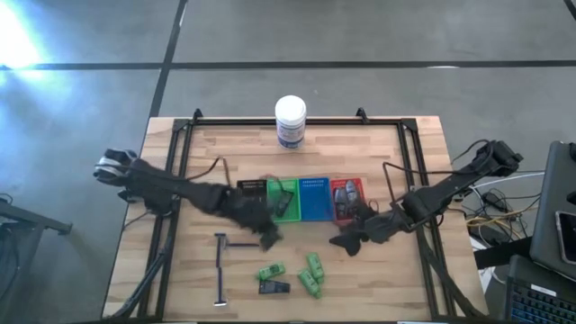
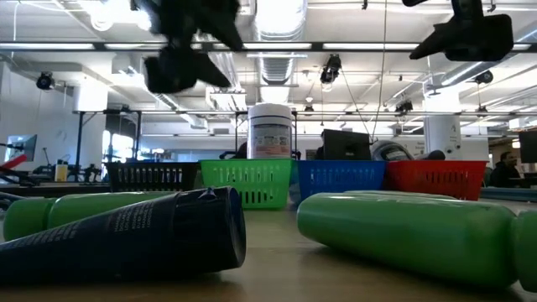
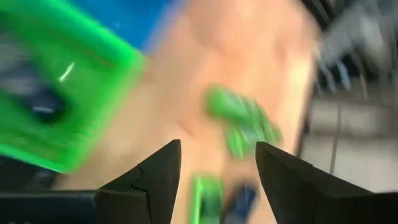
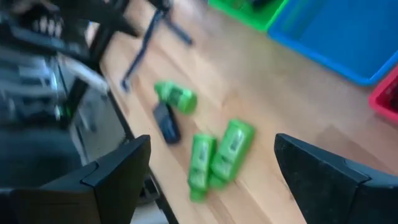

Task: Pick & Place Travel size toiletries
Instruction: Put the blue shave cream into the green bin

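Observation:
Three bright green bottles (image 1: 272, 271) (image 1: 314, 264) (image 1: 310, 283) and a small dark pack (image 1: 274, 288) lie flat on the wooden table near its front edge. Left of them lie thin blue razors (image 1: 220, 270) (image 1: 241, 243). My left gripper (image 1: 268, 236) (image 3: 217, 149) hovers open above the table, just in front of the green tray (image 1: 283, 200), with nothing between its fingers. My right gripper (image 1: 346, 241) (image 4: 211, 149) hangs open in front of the red tray (image 1: 346, 200), above and to the right of the green bottles (image 4: 221, 152), and holds nothing.
Black (image 1: 252, 189), green, blue (image 1: 313, 200) and red trays stand in a row at mid-table. The red tray holds some items, and something dark lies in the green tray (image 3: 37, 106). A white jar (image 1: 291, 121) stands at the far edge. Black frame rails (image 1: 175, 162) run along the table's sides.

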